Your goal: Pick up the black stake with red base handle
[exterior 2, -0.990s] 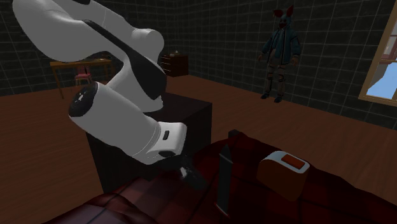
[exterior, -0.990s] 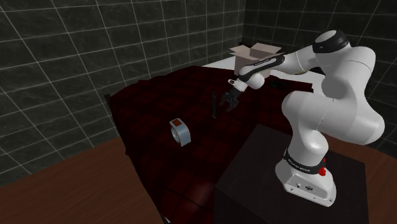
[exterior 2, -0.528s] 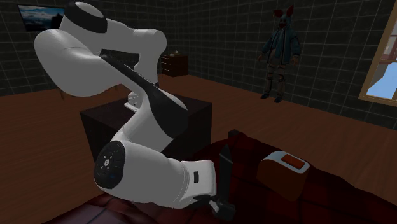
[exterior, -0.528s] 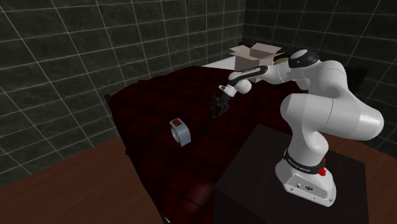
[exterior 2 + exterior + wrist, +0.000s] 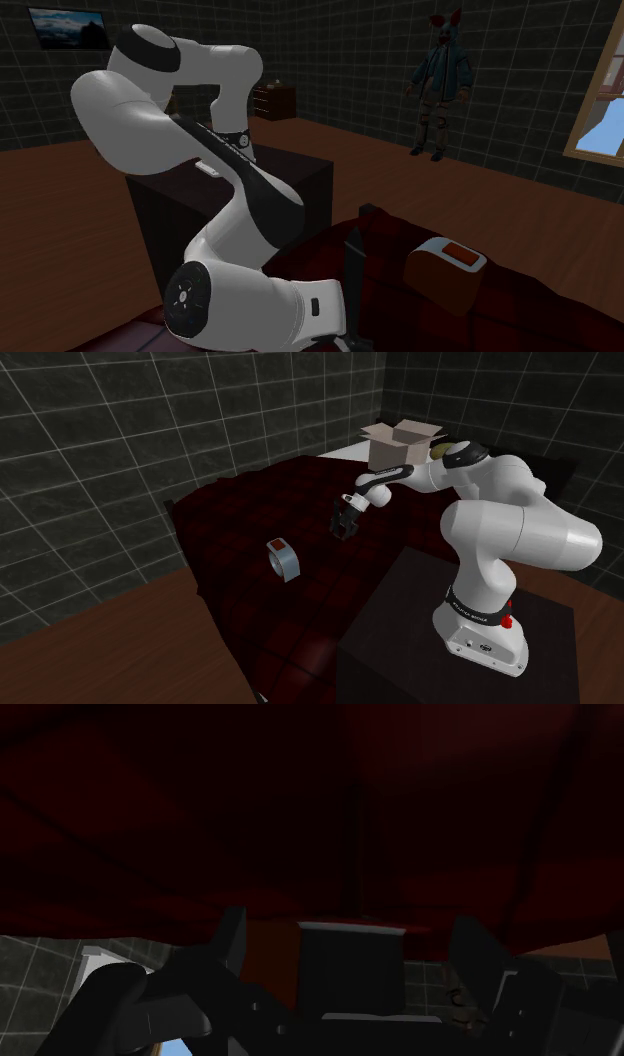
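Observation:
The black stake (image 5: 352, 268) stands upright on the dark red bed cover (image 5: 520, 310). In the wrist view its dark body (image 5: 350, 972) sits between my fingers, with a red part (image 5: 270, 966) beside the one finger (image 5: 234, 940). My gripper (image 5: 352, 936) is open around the stake's lower end, and a gap shows on the side of the other finger (image 5: 474, 948). In the shoulder view the gripper (image 5: 343, 525) hangs low over the middle of the bed and covers most of the stake.
A grey box-like object with a red top (image 5: 282, 558) (image 5: 446, 266) lies on the bed near the stake. An open cardboard box (image 5: 400, 442) stands at the bed's far end. The black stand (image 5: 430, 642) borders the bed. A costumed figure (image 5: 440, 85) stands far off.
The arm has stretched out and lowered. The gripper travelled to the shoulder view's left and down until its fingers came around the stake. The stake has not moved.

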You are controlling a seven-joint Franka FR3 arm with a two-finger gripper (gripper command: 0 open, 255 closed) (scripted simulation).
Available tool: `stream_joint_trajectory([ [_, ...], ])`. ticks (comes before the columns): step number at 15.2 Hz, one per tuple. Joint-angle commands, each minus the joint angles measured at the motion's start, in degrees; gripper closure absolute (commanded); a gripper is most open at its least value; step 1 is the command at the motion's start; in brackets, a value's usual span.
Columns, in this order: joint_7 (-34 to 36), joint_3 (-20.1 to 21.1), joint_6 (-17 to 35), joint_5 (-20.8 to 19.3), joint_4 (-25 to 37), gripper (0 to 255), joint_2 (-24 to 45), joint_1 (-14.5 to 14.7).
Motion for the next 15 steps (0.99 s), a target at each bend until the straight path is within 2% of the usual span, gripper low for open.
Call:
stream_joint_trajectory([
  [1, -0.25, -0.19, 0.07, -0.07, 0.38, 0, -0.39, 0.16],
  [2, -0.32, -0.22, 0.03, -0.08, 0.5, 255, -0.47, 0.18],
  [11, -0.25, -0.19, 0.06, -0.07, 0.38, 255, -0.39, 0.16],
  [15, 0.92, 0.81, -0.23, 0.27, -1.97, 255, 1.81, -1.05],
])
